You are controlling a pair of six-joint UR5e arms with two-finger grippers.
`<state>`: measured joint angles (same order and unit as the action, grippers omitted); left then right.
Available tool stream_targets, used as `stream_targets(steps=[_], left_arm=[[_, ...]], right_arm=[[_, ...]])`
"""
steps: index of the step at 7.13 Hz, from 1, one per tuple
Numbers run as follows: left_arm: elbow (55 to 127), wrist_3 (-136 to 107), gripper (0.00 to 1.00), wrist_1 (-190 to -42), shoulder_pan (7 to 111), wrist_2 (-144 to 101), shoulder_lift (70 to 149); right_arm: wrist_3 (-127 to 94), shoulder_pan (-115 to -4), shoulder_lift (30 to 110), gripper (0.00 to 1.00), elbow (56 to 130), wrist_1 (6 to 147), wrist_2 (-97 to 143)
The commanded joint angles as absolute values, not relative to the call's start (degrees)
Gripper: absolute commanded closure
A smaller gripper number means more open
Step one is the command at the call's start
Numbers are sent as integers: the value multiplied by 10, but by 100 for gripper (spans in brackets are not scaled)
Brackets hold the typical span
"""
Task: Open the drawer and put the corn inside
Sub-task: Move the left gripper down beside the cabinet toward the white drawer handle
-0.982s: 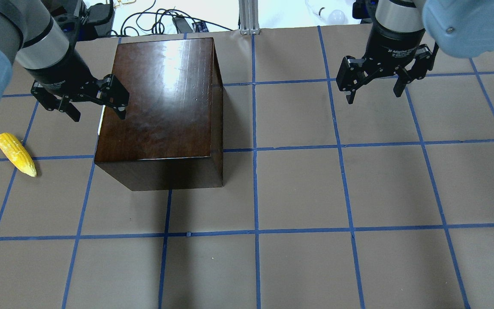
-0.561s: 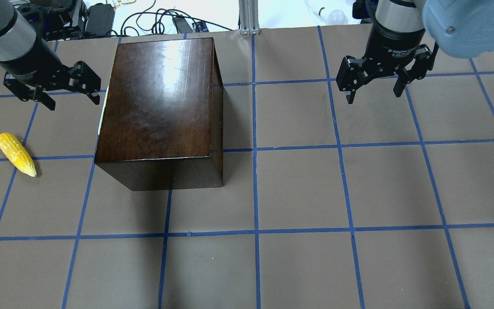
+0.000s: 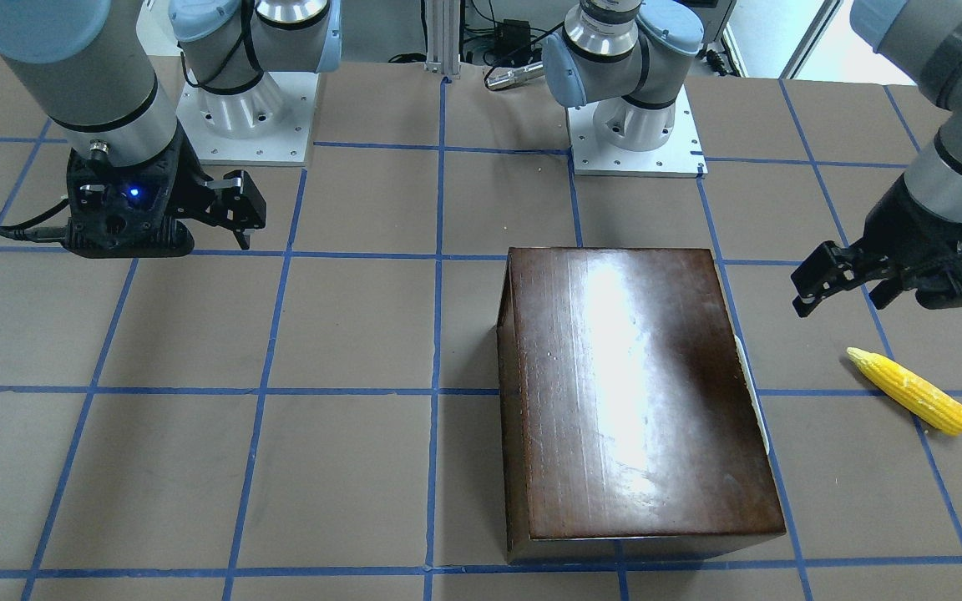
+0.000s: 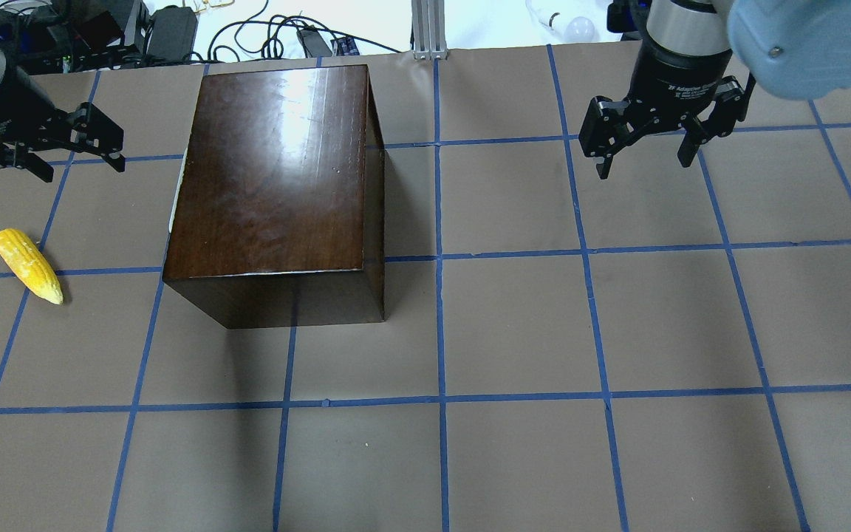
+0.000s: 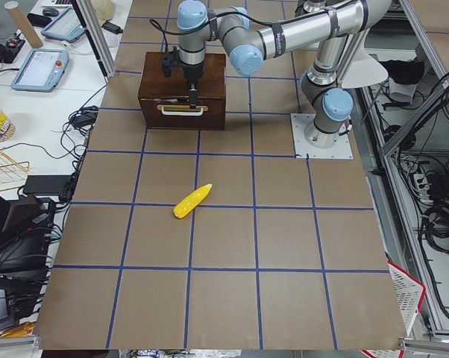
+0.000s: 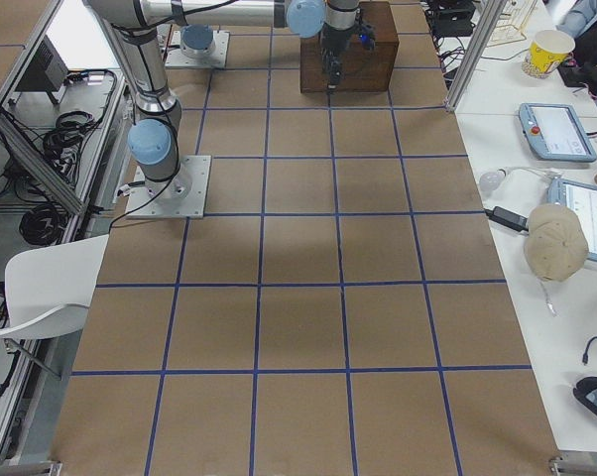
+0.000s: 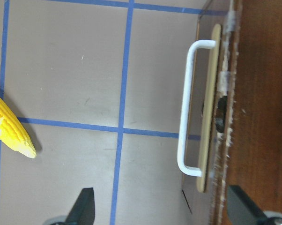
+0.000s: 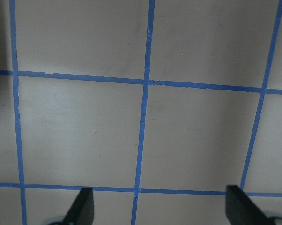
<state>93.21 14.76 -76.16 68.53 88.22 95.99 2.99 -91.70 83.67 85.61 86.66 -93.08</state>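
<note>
The dark-brown box (image 4: 278, 170) stands left of the table's middle; it also shows in the front-facing view (image 3: 640, 392). Its drawer front faces left with a white handle (image 7: 185, 108) and looks shut (image 5: 181, 110). The yellow corn (image 4: 28, 264) lies on the table to the left of the box, also in the front-facing view (image 3: 911, 391) and the left wrist view (image 7: 10, 126). My left gripper (image 4: 82, 171) is open and empty, above the table between box and corn, a little farther back. My right gripper (image 4: 643, 168) is open and empty, far to the right.
Brown paper with blue tape lines (image 4: 440, 399) covers the table. Both arm bases (image 3: 631, 125) stand on the robot's side. Cables and a power supply (image 4: 174, 29) lie beyond the far edge. An aluminium post (image 4: 429, 29) stands behind the box.
My left gripper has moved left, away from the box's left top edge, and now hangs clear of it. The right arm, the box and the corn have not moved.
</note>
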Motion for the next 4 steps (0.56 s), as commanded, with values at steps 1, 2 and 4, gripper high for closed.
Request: stream_targets(steps=[1,2,4], left_arm=[[937,209,0,-733,642,833,992],[938,208,0,-725,642,831,1009],[939,216,0,-701,641,785,1041]], right_arm=[[30,-917,837,0,856,867,-931],[30,-917,837,0,856,867,-931],[30,-918,837,0,856,867,-931]])
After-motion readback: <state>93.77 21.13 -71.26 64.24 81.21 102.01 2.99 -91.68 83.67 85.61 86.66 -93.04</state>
